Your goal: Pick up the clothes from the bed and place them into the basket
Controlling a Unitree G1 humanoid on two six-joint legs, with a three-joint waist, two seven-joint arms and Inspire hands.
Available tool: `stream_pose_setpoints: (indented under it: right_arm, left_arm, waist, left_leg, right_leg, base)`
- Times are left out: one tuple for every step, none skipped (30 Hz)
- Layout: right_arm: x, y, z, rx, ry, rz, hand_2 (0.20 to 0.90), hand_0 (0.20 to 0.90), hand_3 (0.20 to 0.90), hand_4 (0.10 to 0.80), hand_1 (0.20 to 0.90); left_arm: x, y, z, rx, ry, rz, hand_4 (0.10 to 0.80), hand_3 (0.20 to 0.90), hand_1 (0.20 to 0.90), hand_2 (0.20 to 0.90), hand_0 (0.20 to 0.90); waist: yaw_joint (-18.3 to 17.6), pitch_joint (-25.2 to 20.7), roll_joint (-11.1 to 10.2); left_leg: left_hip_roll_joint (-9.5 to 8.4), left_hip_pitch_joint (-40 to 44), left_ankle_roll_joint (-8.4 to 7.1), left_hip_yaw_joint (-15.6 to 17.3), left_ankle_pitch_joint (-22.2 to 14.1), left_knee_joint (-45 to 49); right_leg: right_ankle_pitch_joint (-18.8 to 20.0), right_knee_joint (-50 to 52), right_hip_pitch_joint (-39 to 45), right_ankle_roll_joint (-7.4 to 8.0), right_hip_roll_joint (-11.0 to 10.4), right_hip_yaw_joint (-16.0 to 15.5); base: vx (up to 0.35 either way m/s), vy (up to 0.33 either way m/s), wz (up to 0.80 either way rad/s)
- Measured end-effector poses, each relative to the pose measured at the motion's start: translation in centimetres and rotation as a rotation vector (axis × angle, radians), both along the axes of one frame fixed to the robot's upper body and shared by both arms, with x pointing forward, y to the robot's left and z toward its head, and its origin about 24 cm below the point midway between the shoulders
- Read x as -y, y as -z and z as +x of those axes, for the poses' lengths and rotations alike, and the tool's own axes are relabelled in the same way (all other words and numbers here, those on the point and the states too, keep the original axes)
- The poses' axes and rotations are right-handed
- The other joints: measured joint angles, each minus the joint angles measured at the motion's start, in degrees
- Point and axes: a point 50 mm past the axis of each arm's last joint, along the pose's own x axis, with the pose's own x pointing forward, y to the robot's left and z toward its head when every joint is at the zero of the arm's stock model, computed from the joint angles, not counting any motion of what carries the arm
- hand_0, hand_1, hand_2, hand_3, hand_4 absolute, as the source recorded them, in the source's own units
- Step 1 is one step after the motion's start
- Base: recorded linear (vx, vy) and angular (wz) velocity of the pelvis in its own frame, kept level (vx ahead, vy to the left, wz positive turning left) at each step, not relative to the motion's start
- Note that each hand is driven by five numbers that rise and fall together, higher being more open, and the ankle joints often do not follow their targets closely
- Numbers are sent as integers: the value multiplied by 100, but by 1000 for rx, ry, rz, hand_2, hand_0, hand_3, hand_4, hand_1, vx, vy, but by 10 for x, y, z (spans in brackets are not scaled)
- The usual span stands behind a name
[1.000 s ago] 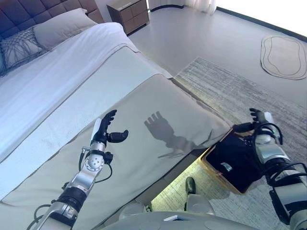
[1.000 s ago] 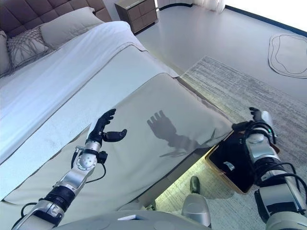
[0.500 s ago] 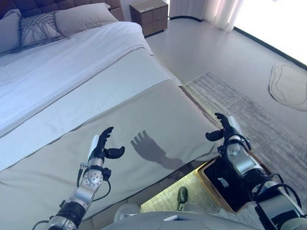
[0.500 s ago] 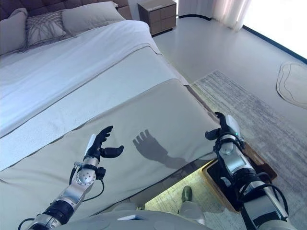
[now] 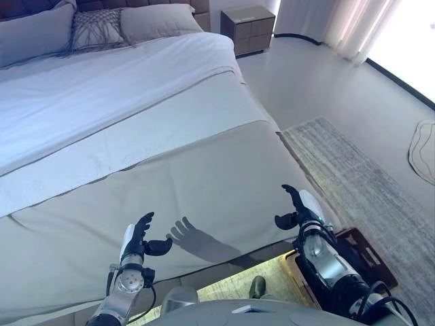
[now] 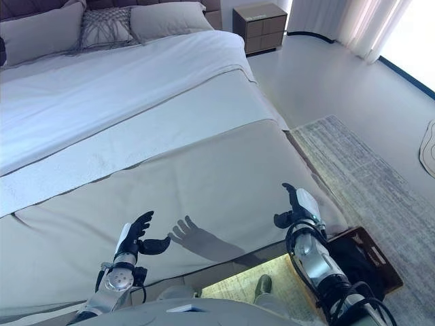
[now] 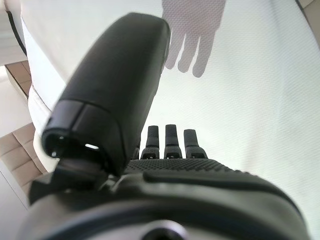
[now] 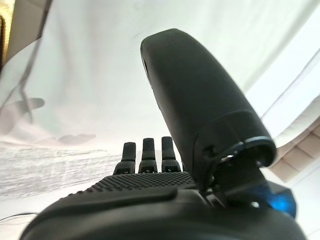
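The bed (image 5: 170,170) has a smooth beige cover at its foot and white sheets further up; I see no loose clothes on it. The dark basket (image 5: 385,261) with a brown rim stands on the floor by the bed's near right corner, with dark cloth inside. My left hand (image 5: 139,239) is open and empty, hovering over the cover near the bed's near edge. My right hand (image 5: 299,210) is open and empty above the bed's corner, just left of the basket. The wrist views show both the left hand (image 7: 165,190) and the right hand (image 8: 150,200) with straight fingers over the cover.
Pillows (image 5: 95,27) lie at the head of the bed. A wooden nightstand (image 5: 248,27) stands beyond it. A grey rug (image 5: 353,170) covers the floor on the right under the basket, with a small pale mat (image 5: 425,139) further right.
The camera has swung toward the bed. My right hand has moved from over the basket to above the bed's corner. My left hand has come nearer the bed's near edge.
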Motion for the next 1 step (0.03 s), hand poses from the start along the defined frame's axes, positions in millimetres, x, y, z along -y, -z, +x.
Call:
stream_pose_setpoints:
  right_arm:
    - [-1,0,0,4,-9,-2,900,900,900,800,900]
  left_arm:
    - [0,-1,1,2,1,-2,800,900,900,900,900]
  waist:
    - [9,-24,-16]
  left_leg:
    - [-1,-4,1,-4,1,0]
  right_leg:
    - [0,0,1,0,-2,-6]
  base:
    - [0,0,0]
